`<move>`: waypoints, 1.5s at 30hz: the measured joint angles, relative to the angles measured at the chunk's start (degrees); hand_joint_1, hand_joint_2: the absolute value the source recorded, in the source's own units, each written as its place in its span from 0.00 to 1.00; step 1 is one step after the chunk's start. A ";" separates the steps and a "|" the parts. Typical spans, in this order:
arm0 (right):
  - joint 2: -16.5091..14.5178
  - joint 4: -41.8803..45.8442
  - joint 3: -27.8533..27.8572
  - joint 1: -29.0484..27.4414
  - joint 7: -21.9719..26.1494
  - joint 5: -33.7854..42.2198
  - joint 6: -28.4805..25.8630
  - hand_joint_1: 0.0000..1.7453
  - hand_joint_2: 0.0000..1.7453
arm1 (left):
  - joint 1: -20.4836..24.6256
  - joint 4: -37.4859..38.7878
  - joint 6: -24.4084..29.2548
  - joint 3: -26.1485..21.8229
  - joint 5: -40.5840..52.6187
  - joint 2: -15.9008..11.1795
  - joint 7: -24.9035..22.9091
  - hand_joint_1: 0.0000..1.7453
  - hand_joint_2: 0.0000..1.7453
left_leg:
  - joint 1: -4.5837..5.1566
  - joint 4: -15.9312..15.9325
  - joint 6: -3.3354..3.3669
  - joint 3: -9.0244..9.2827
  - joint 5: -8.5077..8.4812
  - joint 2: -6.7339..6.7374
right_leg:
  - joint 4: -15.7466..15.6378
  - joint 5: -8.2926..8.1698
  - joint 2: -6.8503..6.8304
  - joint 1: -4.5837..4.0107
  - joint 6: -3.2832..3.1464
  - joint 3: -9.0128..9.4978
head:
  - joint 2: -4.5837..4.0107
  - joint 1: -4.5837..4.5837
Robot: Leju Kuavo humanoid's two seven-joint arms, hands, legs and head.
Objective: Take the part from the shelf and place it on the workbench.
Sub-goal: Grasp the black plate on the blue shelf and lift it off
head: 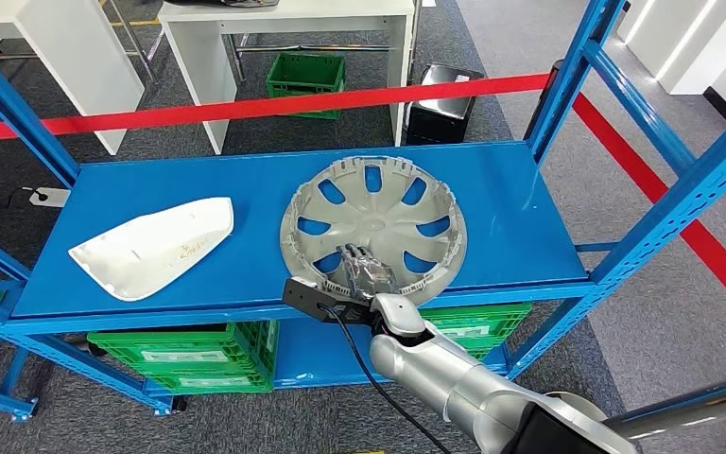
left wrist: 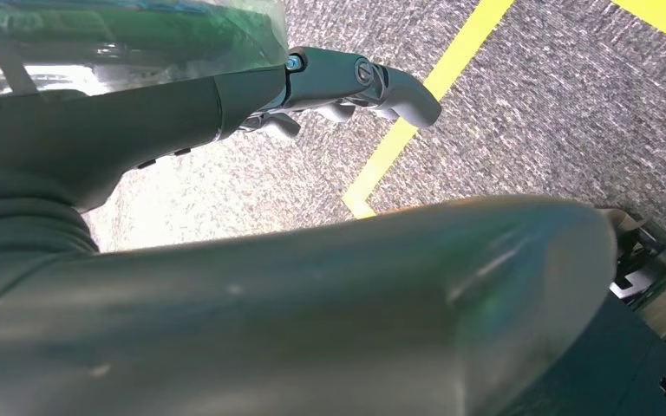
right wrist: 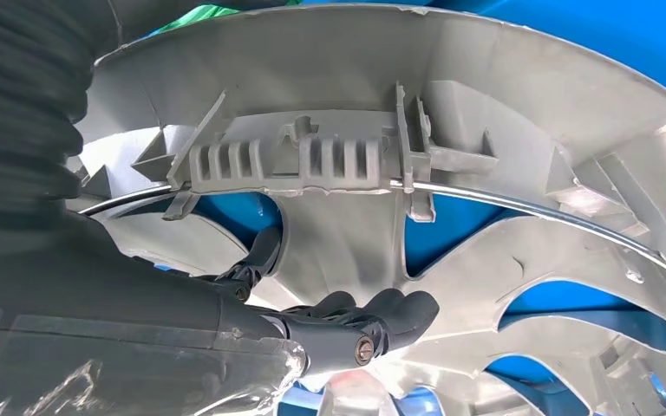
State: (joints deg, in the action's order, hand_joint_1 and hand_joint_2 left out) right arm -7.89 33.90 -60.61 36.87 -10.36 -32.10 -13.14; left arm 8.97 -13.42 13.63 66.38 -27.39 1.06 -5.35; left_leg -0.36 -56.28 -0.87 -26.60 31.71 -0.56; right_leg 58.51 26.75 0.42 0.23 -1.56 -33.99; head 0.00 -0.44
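Wheel cover (head: 374, 225) lies flat, inside up, on blue shelf (head: 151, 194), right of centre, near rim reaching the front edge. Right hand (head: 367, 271) rests on that near rim, fingers (right wrist: 373, 314) curled over a spoke; firm grip unconfirmed. Left hand (left wrist: 347, 87) hangs low, fingers open, empty.
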 joint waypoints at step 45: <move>1.48 2.32 0.37 0.53 0.91 4.12 -2.28 1.00 1.00 | -0.31 0.00 0.76 -0.53 -0.40 -0.01 0.39 0.00 0.00 | 0.00 -0.02 0.01 0.09 -0.01 0.05 | 0.00 -0.02 0.00 0.00 0.01 0.10 | 0.00 0.00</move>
State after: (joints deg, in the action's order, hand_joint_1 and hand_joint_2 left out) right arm -6.41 36.22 -60.24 37.41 -9.45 -27.98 -15.41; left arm 8.67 -13.42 14.39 65.85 -27.79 1.05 -4.97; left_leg -0.36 -56.30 -0.86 -26.51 31.70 -0.50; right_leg 58.51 26.73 0.42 0.23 -1.54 -33.88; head 0.00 -0.44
